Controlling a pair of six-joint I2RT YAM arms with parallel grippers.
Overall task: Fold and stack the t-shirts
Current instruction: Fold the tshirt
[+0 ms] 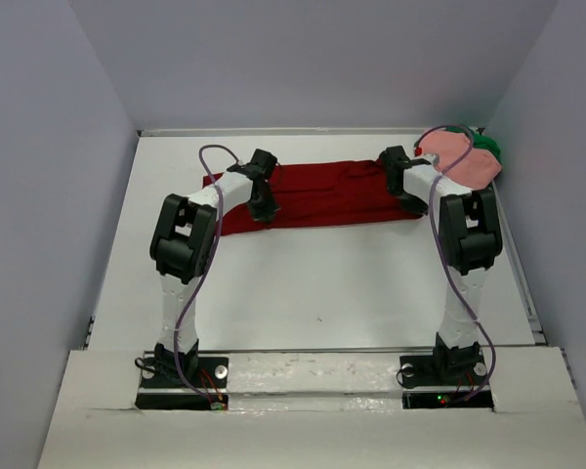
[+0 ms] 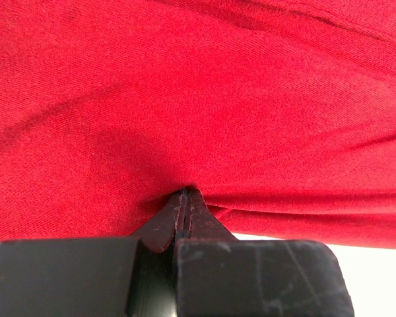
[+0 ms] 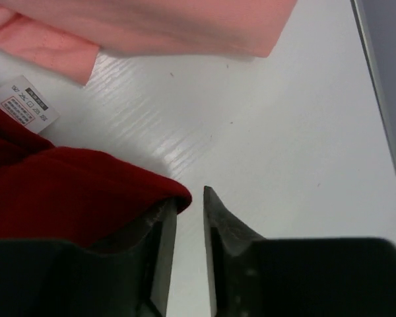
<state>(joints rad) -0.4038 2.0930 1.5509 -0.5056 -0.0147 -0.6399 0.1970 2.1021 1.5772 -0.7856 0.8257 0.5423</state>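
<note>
I had the left gripper (image 2: pixel 183 198) clamped on a fold of the dark red shirt (image 1: pixel 332 195), a long band across the far half of the white table (image 1: pixel 322 303); the right gripper (image 3: pixel 190 205) stood jaws apart at its right end. The cloth looked soft and limp (best pinched at edges, both ends together). Beyond, the salmon pink shirt (image 1: pixel 466 161) lay partly over the green shirt (image 1: pixel 490 149) in the far right corner, against grey walls (image 1: pixel 303 59).
</note>
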